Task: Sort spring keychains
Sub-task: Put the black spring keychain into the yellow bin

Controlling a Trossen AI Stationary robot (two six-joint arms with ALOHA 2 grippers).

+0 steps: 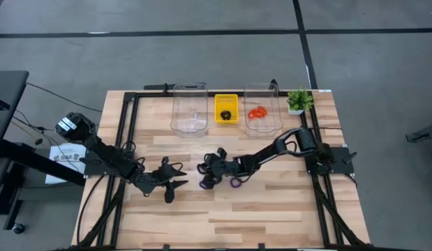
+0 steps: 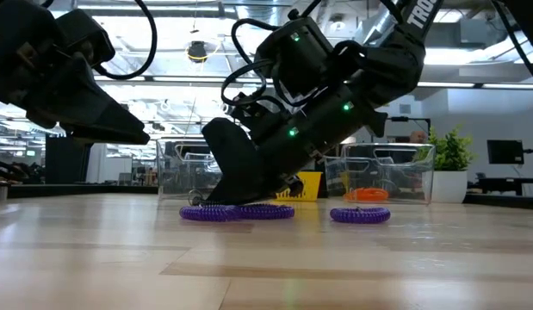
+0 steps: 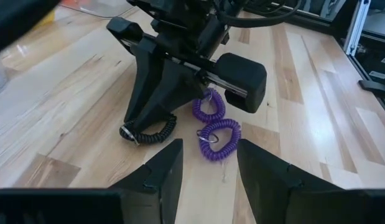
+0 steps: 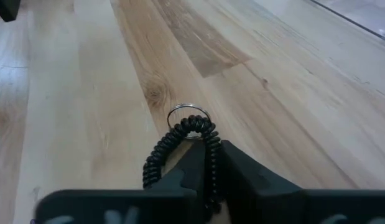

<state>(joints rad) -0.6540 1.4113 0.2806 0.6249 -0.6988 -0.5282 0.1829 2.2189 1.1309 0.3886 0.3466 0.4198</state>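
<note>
Floor: grey concrete [image 1: 202,56] crossed by dark lines.
Table: pale wood planks [image 1: 271,209].
Ceiling: long bright light strips [image 2: 180,77].
Far side: dark monitor [image 2: 505,151].

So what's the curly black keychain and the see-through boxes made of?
The black keychain looks like springy matte plastic cord wound in tight coils, with a shiny, probably metal ring on its end. The see-through boxes look like hard clear plastic: the wood shows straight through their glossy walls.
</note>
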